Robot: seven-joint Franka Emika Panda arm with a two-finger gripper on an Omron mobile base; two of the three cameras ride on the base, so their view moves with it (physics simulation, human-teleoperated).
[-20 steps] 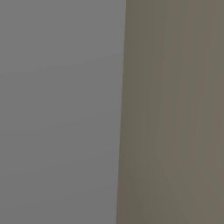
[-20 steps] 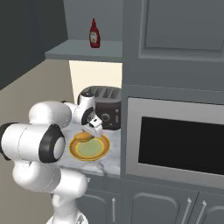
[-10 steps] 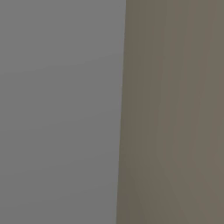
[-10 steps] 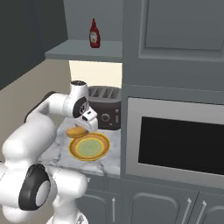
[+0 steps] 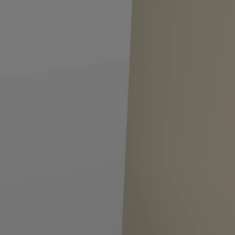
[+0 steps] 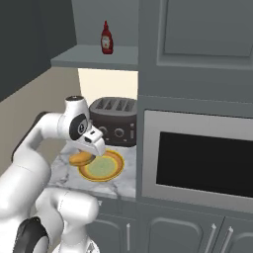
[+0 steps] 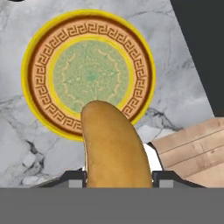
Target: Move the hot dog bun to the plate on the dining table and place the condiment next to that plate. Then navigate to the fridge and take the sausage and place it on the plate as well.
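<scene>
You have the gripper [image 6: 91, 150] clamped on the hot dog bun [image 7: 114, 146], held just above the marble worktop [image 7: 175, 94]; bun's far end overlaps the rim of a yellow patterned plate [image 7: 41, 65]; a dark toaster [image 6: 114, 121] stands behind; the condiment [image 6: 106, 37] stands upright on the shelf [image 6: 94, 57] overhead.
</scene>
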